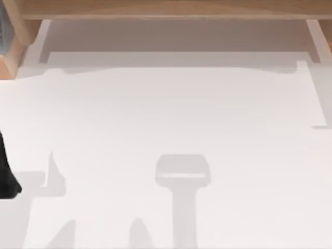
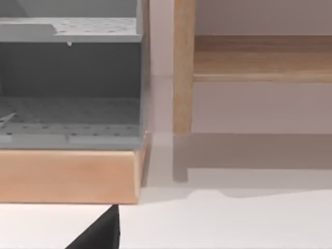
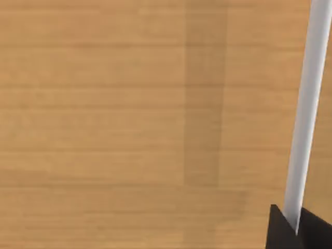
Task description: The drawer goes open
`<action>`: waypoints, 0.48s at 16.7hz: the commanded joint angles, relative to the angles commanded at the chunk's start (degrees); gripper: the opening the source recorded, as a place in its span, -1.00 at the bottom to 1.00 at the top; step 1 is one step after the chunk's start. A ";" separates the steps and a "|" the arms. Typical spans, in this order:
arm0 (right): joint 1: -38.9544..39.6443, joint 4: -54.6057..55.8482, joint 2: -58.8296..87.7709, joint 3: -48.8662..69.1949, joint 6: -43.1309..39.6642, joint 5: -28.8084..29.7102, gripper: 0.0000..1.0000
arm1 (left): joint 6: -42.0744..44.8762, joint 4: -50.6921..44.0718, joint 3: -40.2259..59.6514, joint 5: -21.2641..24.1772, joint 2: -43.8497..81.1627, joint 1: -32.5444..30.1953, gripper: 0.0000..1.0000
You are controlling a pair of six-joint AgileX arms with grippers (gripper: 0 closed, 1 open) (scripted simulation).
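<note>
- Drawer front (image 3: 104,124): a plain wood panel with level grain, close before the right wrist camera. How far out it stands I cannot tell.
- Counter (image 1: 166,114): white and broad, crossed by grey shadows. A wooden frame (image 1: 166,8) runs along its far edge in the top view.
- Rack (image 2: 70,67): grey, with dotted shelves, on a wooden base (image 2: 67,176) at the counter's far left corner. A wooden post (image 2: 182,67) stands just beside it.
- Left arm (image 1: 6,176): dark, at the counter's left edge, well apart from the frame. The left pincer (image 2: 101,231) shows as a black wedge above the counter (its opening I cannot tell).
- Handle (image 3: 306,104): a slim white bar on the drawer front, nearly upright in the right wrist view.
- Right pincer (image 3: 296,228): closed on the handle, one black finger (image 3: 280,231) on each side of the bar with no gap showing.
</note>
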 joint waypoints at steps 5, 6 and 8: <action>-0.94 1.11 -0.65 -1.55 0.02 -0.97 -1.00 | 0.00 0.00 0.00 0.00 0.00 0.00 1.00; -0.94 1.11 -0.65 -1.55 0.02 -0.97 -0.85 | 0.00 0.00 0.00 0.00 0.00 0.00 1.00; -0.94 1.11 -0.65 -1.55 0.02 -0.97 -0.55 | 0.00 0.00 0.00 0.00 0.00 0.00 1.00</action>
